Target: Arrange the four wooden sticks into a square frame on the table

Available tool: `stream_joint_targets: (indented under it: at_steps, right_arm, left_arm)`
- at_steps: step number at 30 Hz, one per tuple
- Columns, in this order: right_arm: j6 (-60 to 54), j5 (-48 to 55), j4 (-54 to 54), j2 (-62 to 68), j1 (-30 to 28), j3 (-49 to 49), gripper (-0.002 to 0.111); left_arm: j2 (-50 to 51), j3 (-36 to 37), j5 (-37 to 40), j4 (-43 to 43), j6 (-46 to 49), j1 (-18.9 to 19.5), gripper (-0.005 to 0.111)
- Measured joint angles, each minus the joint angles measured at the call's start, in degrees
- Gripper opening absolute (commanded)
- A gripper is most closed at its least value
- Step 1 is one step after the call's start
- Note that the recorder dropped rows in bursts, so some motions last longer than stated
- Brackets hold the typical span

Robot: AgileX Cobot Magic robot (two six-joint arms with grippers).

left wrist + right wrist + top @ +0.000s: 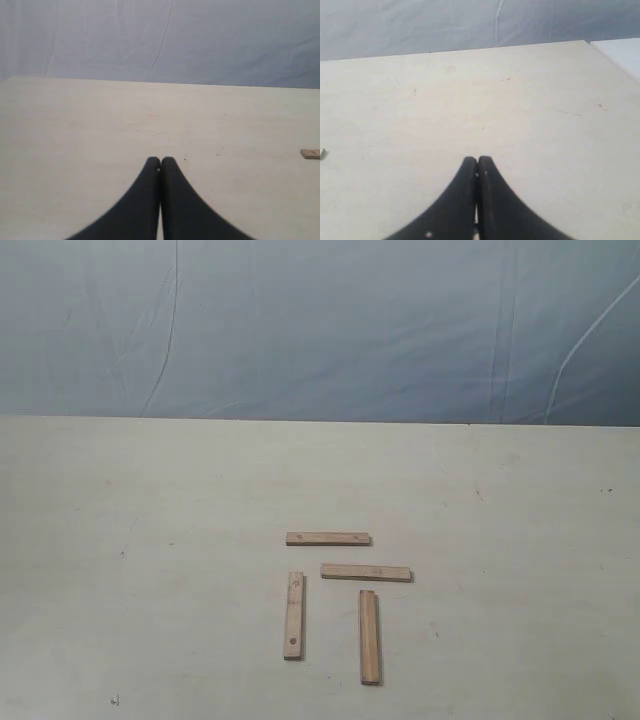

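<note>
Four wooden sticks lie apart on the cream table [150, 540] in the exterior view, forming no square. One stick [328, 538] lies crosswise farthest back. A second crosswise stick [366, 572] lies just in front and to its right. A third stick [294, 615] points front to back on the left, and a fourth [370, 637] does the same on the right. Neither arm shows in the exterior view. My left gripper [160, 161] is shut on nothing above bare table; a stick end [310, 154] shows at that frame's edge. My right gripper [477, 160] is shut and empty too.
A wrinkled blue-grey backdrop [320, 320] rises behind the table's far edge. In the right wrist view a paler surface [620, 50] adjoins the table's corner, and a small grey end of something [322, 153] shows at the frame's edge.
</note>
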Motion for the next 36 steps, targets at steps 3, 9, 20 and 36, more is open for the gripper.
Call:
stream_joint_targets:
  at_steps: [3,9,20,36]
  right_arm:
    - [0.0,0.0,0.0,0.0,0.0,0.0,-0.001]
    - [0.0,-2.4,0.0,0.0,0.0,0.0,-0.001]
    - [2.7,-36.8,0.8,-0.1,0.0,0.0,-0.001]
    - [21.9,-66.0,-0.9,18.0,0.0,-20.4,-0.001]
  left_arm:
    - [0.0,0.0,0.0,0.0,0.0,0.0,0.000]
    - [0.0,0.0,0.0,0.0,0.0,0.0,0.000]
    - [0.0,0.0,0.0,0.0,0.0,0.0,0.000]
    - [0.0,0.0,0.0,0.0,0.0,0.0,0.000]
